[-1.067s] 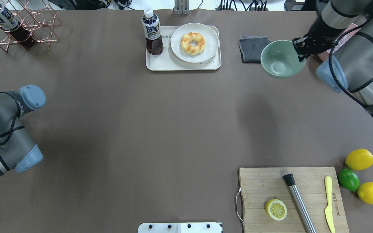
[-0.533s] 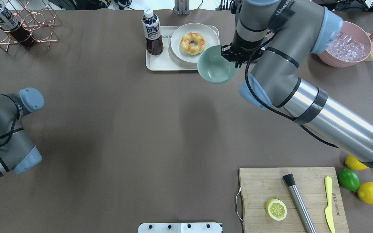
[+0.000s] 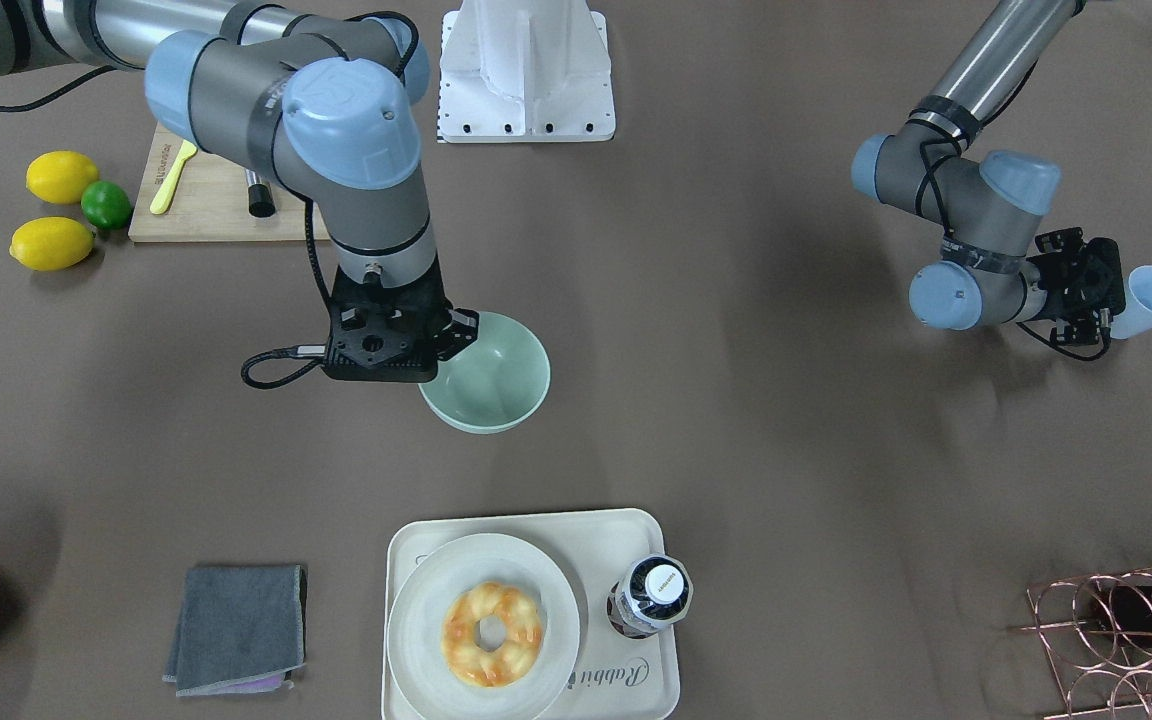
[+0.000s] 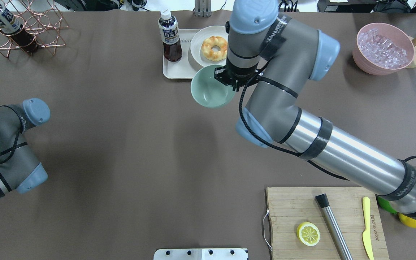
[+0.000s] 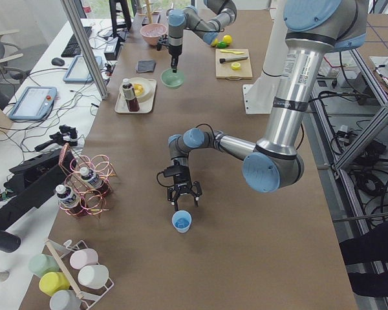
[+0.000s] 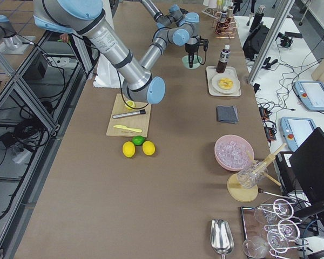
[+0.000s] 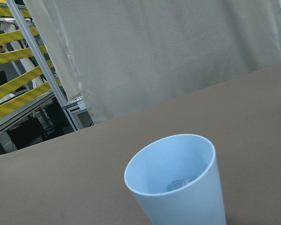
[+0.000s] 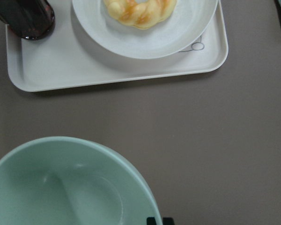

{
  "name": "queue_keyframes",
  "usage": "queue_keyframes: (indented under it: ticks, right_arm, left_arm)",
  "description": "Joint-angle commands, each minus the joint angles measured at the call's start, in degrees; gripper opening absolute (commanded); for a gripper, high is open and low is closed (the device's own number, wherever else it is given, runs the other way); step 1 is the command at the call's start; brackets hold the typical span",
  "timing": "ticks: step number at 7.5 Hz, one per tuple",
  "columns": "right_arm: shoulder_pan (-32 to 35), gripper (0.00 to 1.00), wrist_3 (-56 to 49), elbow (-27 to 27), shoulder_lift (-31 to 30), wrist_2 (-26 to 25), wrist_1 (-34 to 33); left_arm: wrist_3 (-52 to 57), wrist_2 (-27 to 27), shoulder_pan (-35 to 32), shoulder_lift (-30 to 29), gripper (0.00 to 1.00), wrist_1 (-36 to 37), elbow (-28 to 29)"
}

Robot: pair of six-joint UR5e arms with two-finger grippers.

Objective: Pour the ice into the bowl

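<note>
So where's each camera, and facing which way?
Front-facing: across the table, facing the robot; both arms, right gripper on the bowl.
Overhead: behind the robot, looking down; both arms.
Exterior left: table's end; left gripper nearest, by the cup.
Exterior right: opposite end; right arm nearest.
Left wrist: faces the cup; no arm.
Right wrist: above bowl and tray; one fingertip.
Shared: front and overhead show the bowl.

The right gripper (image 4: 230, 78) has carried the bowl (image 4: 209, 90) leftward.

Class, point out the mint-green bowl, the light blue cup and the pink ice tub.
bowl (image 4: 208, 91), overhead view, bare inner floor.
light blue cup (image 7: 187, 211), left wrist view, outer wall.
pink tub (image 4: 364, 64), overhead view, outer wall.
</note>
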Motion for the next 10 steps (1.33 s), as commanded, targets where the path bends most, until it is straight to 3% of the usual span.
queue_keyframes:
  ticks: [1, 4, 8, 10]
  right_arm:
    - [-5.04, 0.00, 5.94, -6.21, 5.06, -3.89, 3.09]
    - [-9.79, 0.00, 10.00, -10.55, 9.21, -8.20, 4.17]
    - [-14.98, 0.00, 10.01, -13.01, 6.86, -12.59, 11.88]
    - [-14.99, 0.00, 9.92, -12.84, 5.88, -12.69, 12.60]
  left_arm:
    - [-0.11, 1.94, -1.03, -0.54, 0.97, -1.46, 0.20]
    - [-0.11, 2.03, -1.30, -0.54, 0.97, -3.66, 2.13]
    - [-0.28, 2.82, -1.30, -0.45, 0.97, -4.46, 3.63]
    - [-0.72, 2.82, -1.12, -0.36, 0.97, -4.46, 3.63]
